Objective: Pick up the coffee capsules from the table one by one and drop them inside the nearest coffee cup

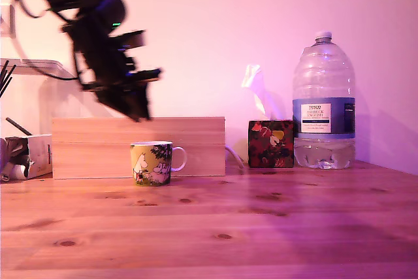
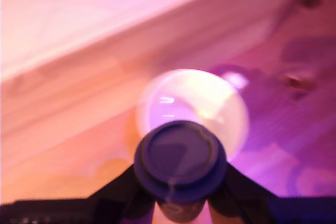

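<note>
The pincer (image 2: 181, 203) is clamped on a dark round coffee capsule (image 2: 180, 158), held by its sides, directly above the open mouth of the coffee cup (image 2: 197, 103). In the exterior view the arm hangs over the cup (image 1: 152, 163), which stands on the bench (image 1: 261, 227) towards its back edge, just in front of the long wooden box (image 1: 138, 134). The capsule is probably light, thin-walled and easily dented, so a gentle grip across its rim suits it; the ceramic cup looks steady.

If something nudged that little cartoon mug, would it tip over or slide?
The coffee cup looks squat, with a flat base on the table, so it would probably slide rather than tip. It looks like glazed ceramic, so likely smooth, heavy for its size and chippable.
</note>
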Action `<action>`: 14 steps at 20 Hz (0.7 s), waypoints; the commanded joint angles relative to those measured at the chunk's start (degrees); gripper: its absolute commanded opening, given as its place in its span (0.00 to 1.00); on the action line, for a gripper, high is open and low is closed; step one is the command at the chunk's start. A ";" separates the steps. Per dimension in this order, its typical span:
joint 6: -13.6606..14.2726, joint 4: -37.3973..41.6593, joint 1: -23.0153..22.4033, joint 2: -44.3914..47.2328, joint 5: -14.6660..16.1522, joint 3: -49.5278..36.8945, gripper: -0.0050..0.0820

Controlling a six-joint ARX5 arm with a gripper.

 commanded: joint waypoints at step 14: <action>-0.96 -5.88 -2.86 2.64 1.09 6.36 0.25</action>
